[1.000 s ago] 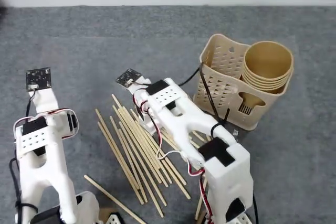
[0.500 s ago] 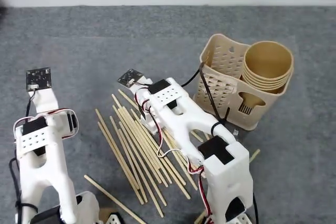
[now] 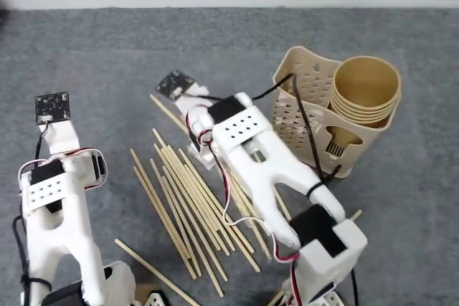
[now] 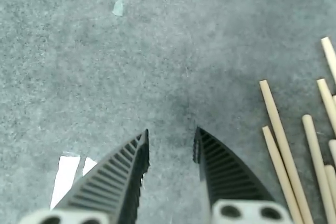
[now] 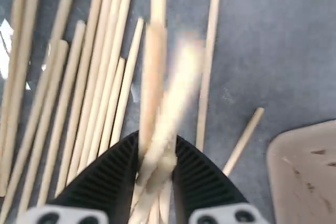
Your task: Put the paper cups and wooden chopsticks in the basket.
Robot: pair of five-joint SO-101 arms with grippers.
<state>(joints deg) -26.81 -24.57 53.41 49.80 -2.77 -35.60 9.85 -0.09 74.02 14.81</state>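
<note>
Chopsticks (image 3: 188, 202) all over the grey mat (image 3: 107, 48), fanned out in a loose pile between the two arms. The right gripper (image 5: 156, 139) is clamped tight on what looks like two of them. They're smeared in the right wrist view, so there could be a third tucked in.

In the high view one held stick pokes out past the wrist toward the far left. So the grab is partway along the length, not at a tip. My guess is that keeps the bundle from drooping on a carry over to the basket (image 3: 300, 116), which stands just to the right of that arm. The paper cups (image 3: 366, 87) sit nested in the basket's right-hand compartment. The compartment next to the arm looks free, and that's probably where the sticks belong.

The left gripper (image 4: 170, 132) hangs over bare mat beside the pile, jaws partly apart with nothing between them. Probably parked out of the way.

Counts:
- one basket with two compartments
- one stack of cups, five or so going by the rims, can't swear to it
- about two sticks in the grip
- past a dozen loose ones, overlapping too much for a clean number
- one lone stick (image 3: 156, 273) off by itself near the left arm's base
</note>
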